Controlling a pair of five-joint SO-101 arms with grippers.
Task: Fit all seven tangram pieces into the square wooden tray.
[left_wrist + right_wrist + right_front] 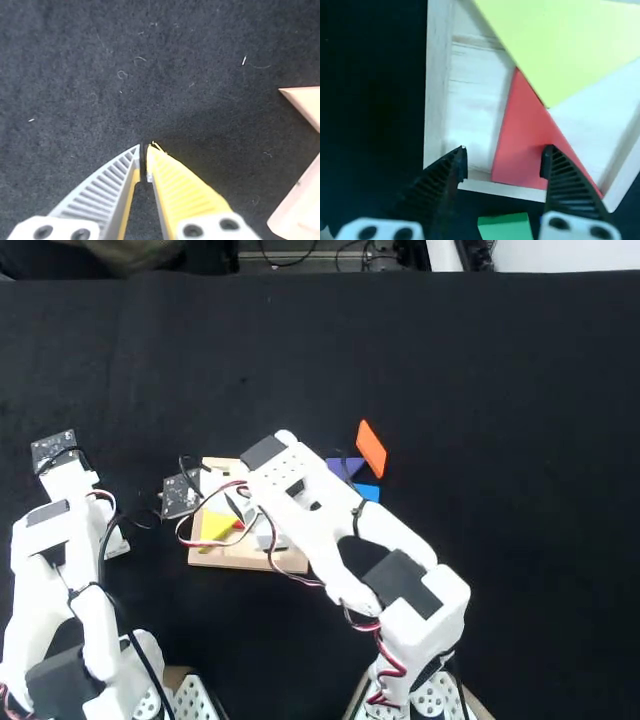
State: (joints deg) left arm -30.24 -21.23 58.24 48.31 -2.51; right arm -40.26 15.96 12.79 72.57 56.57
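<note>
Wooden tray (437,100) holds a yellow triangle (570,45) against a red piece (525,140)

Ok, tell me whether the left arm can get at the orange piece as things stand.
Probably not. The orange piece lies on the far side of the tray, and the right arm stretches across the tray between it and the left gripper.

One tray (235,562); two arms (50,570) (320,520); six pieces: yellow (213,528), red (520,145), green (502,226), orange (371,448), purple (345,468), blue (366,492).
</note>
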